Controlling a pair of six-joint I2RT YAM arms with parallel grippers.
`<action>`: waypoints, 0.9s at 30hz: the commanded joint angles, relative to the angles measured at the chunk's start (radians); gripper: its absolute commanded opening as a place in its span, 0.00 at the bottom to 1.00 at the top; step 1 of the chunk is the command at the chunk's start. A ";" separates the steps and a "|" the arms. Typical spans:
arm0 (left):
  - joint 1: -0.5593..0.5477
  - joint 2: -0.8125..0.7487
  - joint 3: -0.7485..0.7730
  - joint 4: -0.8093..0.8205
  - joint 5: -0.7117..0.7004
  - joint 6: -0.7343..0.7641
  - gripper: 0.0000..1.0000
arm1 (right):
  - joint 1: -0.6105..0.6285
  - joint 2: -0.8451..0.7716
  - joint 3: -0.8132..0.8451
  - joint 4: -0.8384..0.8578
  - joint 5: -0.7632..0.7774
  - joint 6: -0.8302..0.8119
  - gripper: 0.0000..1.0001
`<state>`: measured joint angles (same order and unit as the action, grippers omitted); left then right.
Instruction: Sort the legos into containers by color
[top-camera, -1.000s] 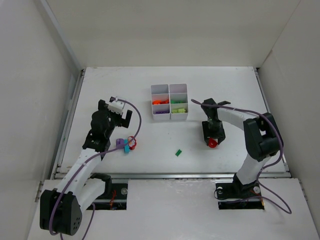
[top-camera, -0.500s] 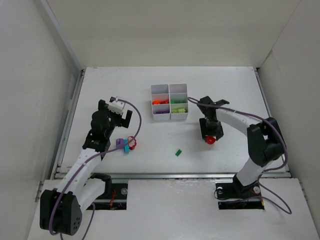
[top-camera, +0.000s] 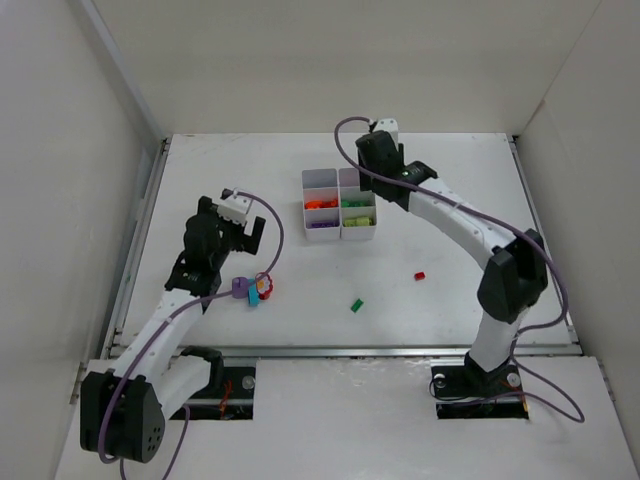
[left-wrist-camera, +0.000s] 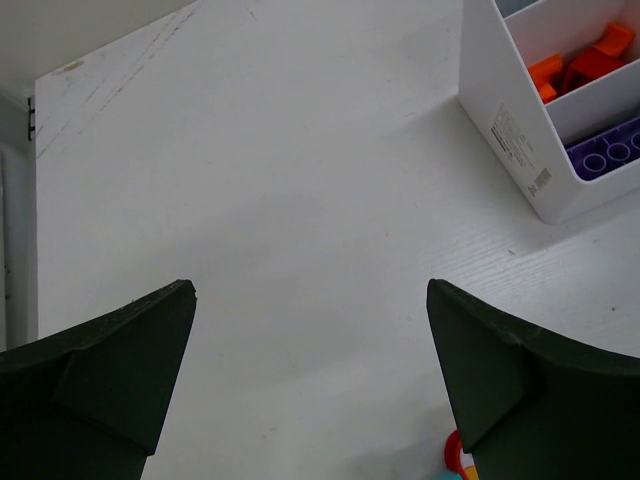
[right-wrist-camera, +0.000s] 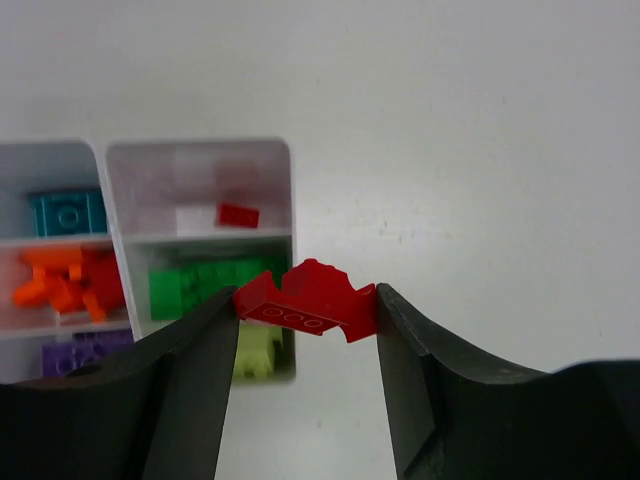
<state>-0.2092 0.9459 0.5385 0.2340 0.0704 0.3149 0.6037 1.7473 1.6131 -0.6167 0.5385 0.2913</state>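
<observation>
A metal rail (top-camera: 340, 350) runs along the near edge of the table (top-camera: 300, 330), a flat white board with a faint grain and a few dark scuffs. Just beyond the rail a small green brick (top-camera: 356, 305) lies loose near the middle. To its left a cluster (top-camera: 252, 290) of purple, teal and red pieces sits beside the left arm. To its right, a little farther, lies a tiny red brick (top-camera: 420, 274). The left gripper (left-wrist-camera: 310, 290) hangs over bare table left of the tray, its dark wedge-shaped jaws spread wide and holding nothing. The tray (top-camera: 339, 205) is thin white plastic with six square cells: purple and lime in the near row, orange and green in the middle, teal and one red piece in the far row. Above its right side the right gripper (right-wrist-camera: 305, 300) stands half open, its smooth black jaws clamped on the ends of a glossy red arch brick (right-wrist-camera: 310, 298) with a scalloped top. Plain white walls (top-camera: 350, 60) close in the far side and both flanks.
</observation>
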 joint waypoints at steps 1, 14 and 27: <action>0.002 -0.010 0.074 -0.015 -0.023 -0.016 1.00 | -0.002 0.105 0.086 0.259 0.107 -0.093 0.24; 0.030 -0.010 0.103 -0.047 -0.023 -0.025 1.00 | -0.002 0.265 0.180 0.379 0.018 -0.107 0.24; 0.039 -0.010 0.094 -0.038 -0.034 -0.016 1.00 | -0.002 0.293 0.182 0.273 -0.086 -0.087 0.47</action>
<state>-0.1745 0.9463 0.5972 0.1711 0.0437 0.3050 0.6010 2.0388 1.7847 -0.3428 0.4881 0.1978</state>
